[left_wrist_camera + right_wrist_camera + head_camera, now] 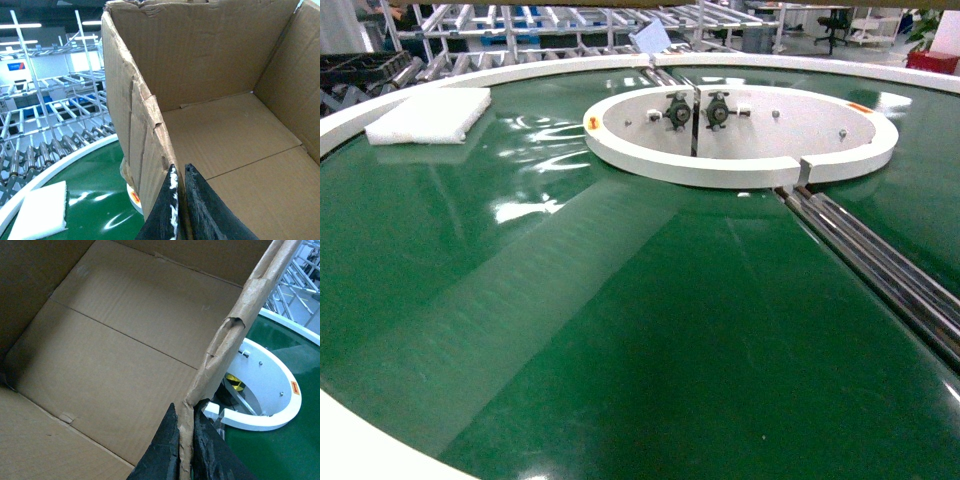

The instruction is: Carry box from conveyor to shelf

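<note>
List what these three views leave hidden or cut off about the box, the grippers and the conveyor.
- Box: only a thin strip shows in the head view; both wrist views crop its outer faces and underside.
- Left gripper: fingertips only, clamping the torn wall; frame edge cuts the rest.
- Right gripper: likewise, pinching the ragged wall.
- Conveyor: box walls hide most of it in the wrist views.
- Shelf: only partly visible in the background.

Bright overhead light fills all 3 views. In the head view, white glare streaks break up on the glossy green conveyor (pixel 620 330) near the white hub (pixel 740 135), and a pale band of reflection crosses the belt diagonally. The background racks look soft and slightly overexposed. Inside the box (pixel 240 135), light is even; the right wrist view shows its left corner in shadow.
</note>
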Robot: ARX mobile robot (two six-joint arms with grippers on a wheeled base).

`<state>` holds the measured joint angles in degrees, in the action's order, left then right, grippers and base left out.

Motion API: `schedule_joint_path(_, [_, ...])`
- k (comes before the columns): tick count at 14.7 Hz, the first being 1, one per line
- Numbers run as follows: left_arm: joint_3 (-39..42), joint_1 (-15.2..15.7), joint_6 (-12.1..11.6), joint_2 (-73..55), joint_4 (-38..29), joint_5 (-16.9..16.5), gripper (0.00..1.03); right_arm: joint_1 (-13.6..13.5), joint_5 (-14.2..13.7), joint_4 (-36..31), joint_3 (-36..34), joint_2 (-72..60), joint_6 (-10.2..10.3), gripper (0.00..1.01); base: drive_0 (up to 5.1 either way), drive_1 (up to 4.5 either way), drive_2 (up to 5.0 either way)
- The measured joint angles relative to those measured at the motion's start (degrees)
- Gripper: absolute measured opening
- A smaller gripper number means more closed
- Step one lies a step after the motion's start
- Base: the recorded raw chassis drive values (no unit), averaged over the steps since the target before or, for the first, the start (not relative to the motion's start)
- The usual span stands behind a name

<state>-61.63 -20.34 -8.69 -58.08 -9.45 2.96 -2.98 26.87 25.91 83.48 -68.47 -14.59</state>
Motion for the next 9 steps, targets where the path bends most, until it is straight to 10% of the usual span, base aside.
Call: schedule_joint_path(9, [-0.11,0.00,-0.37,0.37,0.11,0.00,0.02,0.00,0.09,0.17,0.00,0.37,0.00,0.03,0.0,-4.15,4.2])
